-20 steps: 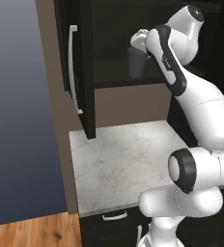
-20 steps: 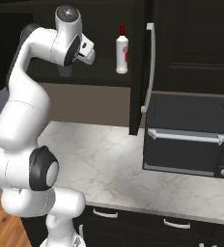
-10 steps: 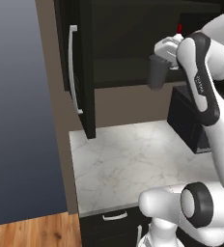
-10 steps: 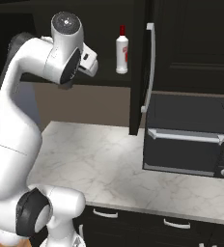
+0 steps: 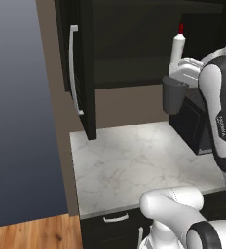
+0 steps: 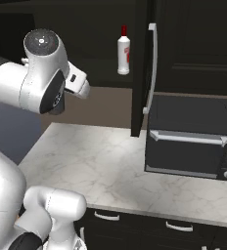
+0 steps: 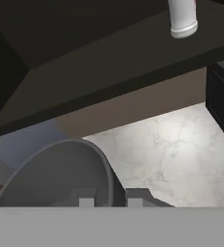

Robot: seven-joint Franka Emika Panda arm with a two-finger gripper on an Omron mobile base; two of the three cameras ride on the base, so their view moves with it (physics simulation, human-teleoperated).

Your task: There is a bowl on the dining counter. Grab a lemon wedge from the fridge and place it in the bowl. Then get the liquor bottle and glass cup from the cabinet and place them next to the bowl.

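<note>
Left base view gave me the plainest reading, so I took it from the left. The cabinet (image 5: pixel 83 73) stood open, its door swung out with the long silver handle (image 5: pixel 74 68) facing me, and below it lay the marble worktop (image 5: pixel 134 165), bare at that spot. Further right, the glass cup (image 5: pixel 173 95) hung in the air just in front of the cabinet shelf and well above the worktop, pinched at its rim by my end effector (image 5: pixel 183 80). The liquor bottle (image 5: pixel 178 46) stood upright on the shelf just behind the cup, and the black toaster oven (image 5: pixel 195 126) sat below and to the right.

In the hand view the cup (image 7: pixel 61 173) sat right against my fingers (image 7: pixel 86 199), one tip inside the wall and one outside, the jaws nearly closed on that thin wall. So I was grasping the cup, not merely touching it.

I judged the step to be carrying the cup away toward the dining counter. To do it well I needed to keep the cup upright, draw it straight back clear of the shelf edge and the door, and avoid swinging toward the bottle. A rim pinch is a thin hold, so slow turns seemed wise while the base drove.
</note>
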